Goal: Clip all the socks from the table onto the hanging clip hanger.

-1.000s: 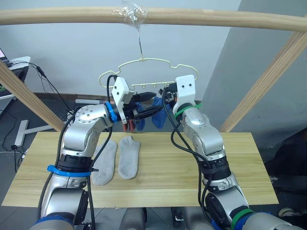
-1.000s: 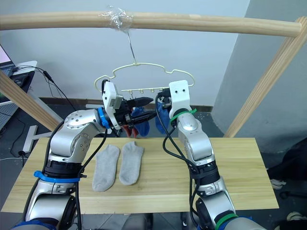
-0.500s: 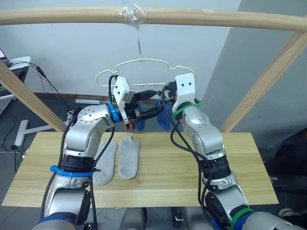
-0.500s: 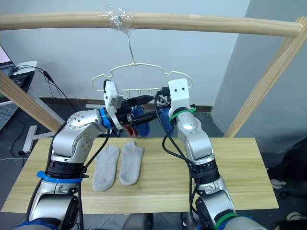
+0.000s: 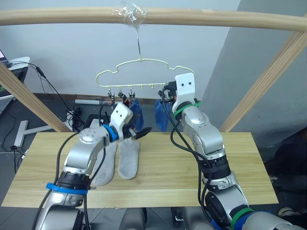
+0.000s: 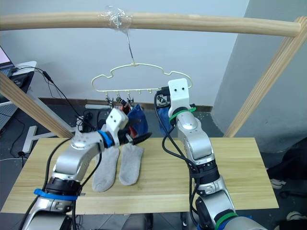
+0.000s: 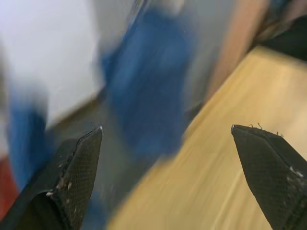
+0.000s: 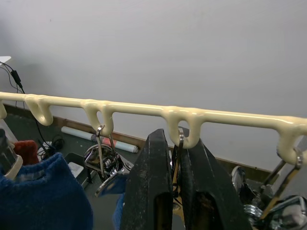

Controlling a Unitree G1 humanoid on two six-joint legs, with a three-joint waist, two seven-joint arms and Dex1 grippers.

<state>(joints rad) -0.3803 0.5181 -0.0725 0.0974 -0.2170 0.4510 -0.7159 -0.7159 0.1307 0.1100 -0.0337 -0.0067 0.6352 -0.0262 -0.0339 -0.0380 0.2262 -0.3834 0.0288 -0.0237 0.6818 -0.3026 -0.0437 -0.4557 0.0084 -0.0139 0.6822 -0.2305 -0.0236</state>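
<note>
1. The right gripper (image 8: 175, 191) has its jaws pressed shut on a metal clip (image 8: 181, 139) of the clip hanger (image 5: 139, 67). If it lets go too early or pulls sideways, the hanger can swing and the blue socks (image 5: 135, 111) already hanging can slip.
2. The left gripper (image 7: 168, 158) is coming down, still well above the table (image 5: 192, 182), jaws wide open and empty. A hurried reach may push the 2 grey socks (image 5: 128, 155) instead of gripping 1.
3. The hanger hangs from a wooden pole (image 5: 216, 18); behind is a white wall (image 5: 72, 48), with cables on the floor (image 5: 72, 112).
</note>
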